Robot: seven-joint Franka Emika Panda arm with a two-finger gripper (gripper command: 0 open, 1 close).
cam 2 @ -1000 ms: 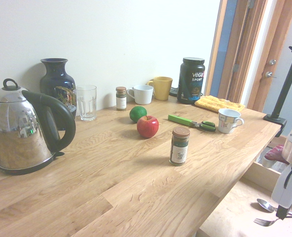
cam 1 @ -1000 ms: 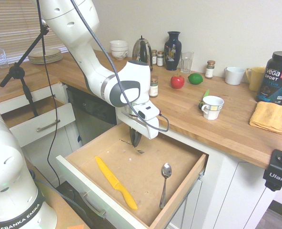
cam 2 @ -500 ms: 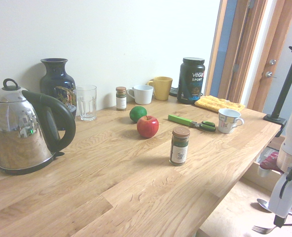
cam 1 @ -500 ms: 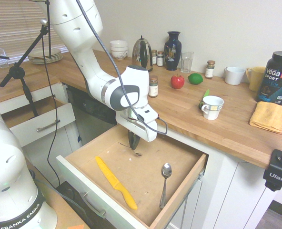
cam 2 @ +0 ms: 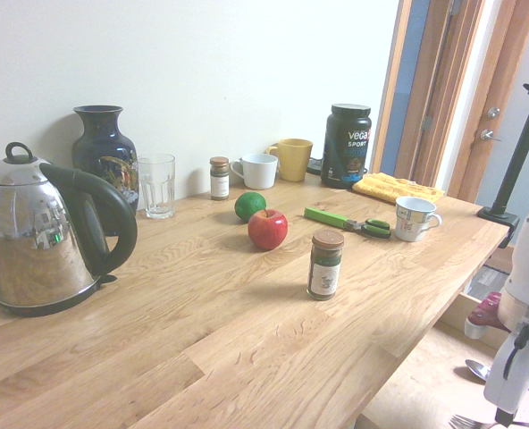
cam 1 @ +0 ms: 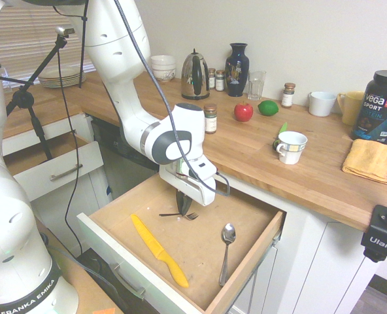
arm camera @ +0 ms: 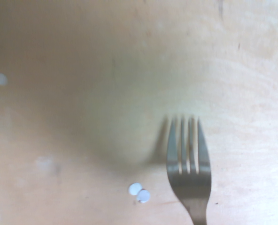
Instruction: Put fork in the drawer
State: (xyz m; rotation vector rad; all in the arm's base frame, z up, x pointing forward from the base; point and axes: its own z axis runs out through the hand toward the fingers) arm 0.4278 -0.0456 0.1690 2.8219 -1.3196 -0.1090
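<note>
Bright, even room light in both exterior views; the wrist view is soft-focused, with a dim upper half.

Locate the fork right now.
In the first exterior view the fork is inside the open drawer, under the gripper, between the yellow knife and the spoon; whether it rests on the bottom is unclear.

white arm, grey joint caps, black cable.
</note>
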